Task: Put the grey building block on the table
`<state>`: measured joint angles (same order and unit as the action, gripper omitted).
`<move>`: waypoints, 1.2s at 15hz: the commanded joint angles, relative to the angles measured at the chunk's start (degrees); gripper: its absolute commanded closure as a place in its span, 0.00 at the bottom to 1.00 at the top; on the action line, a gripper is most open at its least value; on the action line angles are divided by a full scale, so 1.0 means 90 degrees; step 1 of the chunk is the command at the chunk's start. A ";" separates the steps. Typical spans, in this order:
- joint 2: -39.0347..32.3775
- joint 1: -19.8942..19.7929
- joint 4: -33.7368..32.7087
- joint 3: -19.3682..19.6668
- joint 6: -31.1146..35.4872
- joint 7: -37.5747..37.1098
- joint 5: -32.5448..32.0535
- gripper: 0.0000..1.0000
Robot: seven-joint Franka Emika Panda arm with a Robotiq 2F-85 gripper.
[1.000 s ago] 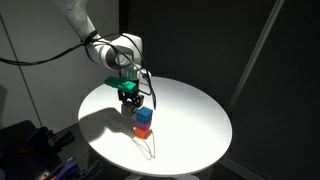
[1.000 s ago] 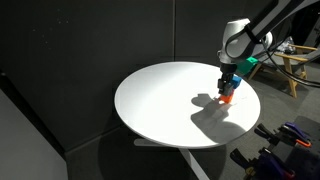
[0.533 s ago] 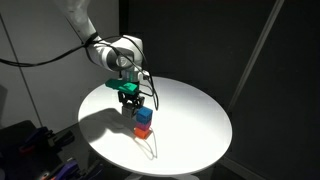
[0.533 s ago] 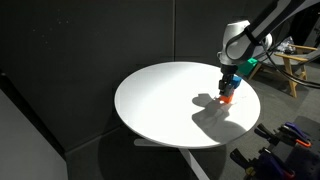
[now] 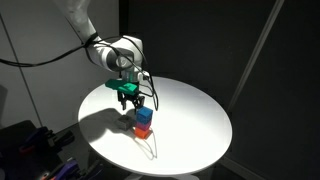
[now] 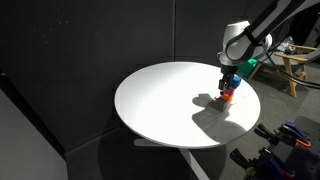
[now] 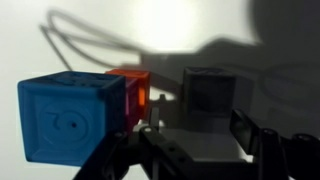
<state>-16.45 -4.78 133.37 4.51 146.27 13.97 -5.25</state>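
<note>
In the wrist view the grey building block point(image 7: 209, 94) stands on the white table point(image 7: 60, 40), beyond and between my two fingers. My gripper point(image 7: 196, 121) is open and empty, its fingers wider apart than the block. In both exterior views the gripper point(image 5: 128, 97) point(image 6: 228, 84) hangs well above the table point(image 5: 190, 110) point(image 6: 160, 100). There the grey block can be made out under the gripper.
A blue block point(image 7: 70, 120) point(image 5: 144, 116) sits on a pink block on an orange-red block point(image 7: 135, 88) point(image 5: 143, 130) point(image 6: 227, 98) right beside the gripper. The shadow of a thin cable point(image 5: 150, 148) lies on the table near its front edge. The table rim is close behind the stack.
The gripper has moved slightly sideways above the table. The stacked blocks have not moved.
</note>
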 commanded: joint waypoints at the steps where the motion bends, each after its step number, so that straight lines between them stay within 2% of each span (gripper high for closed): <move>1: 0.0003 -0.0057 -0.0009 -0.0056 -0.0018 -0.0022 -0.0029 0.26; 6: 0.0003 -0.0057 -0.0009 -0.0056 -0.0018 -0.0022 -0.0029 0.26; 7: 0.0011 -0.0059 -0.0014 -0.0057 -0.0039 -0.0039 -0.0009 0.06; 9: 0.0014 -0.0059 -0.0016 -0.0056 -0.0044 -0.0059 0.0000 0.00; 18: 0.0170 -0.0041 0.0026 -0.0054 -0.0126 -0.0287 0.0078 0.00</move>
<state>-16.54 -4.78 133.37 4.49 146.27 12.76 -5.18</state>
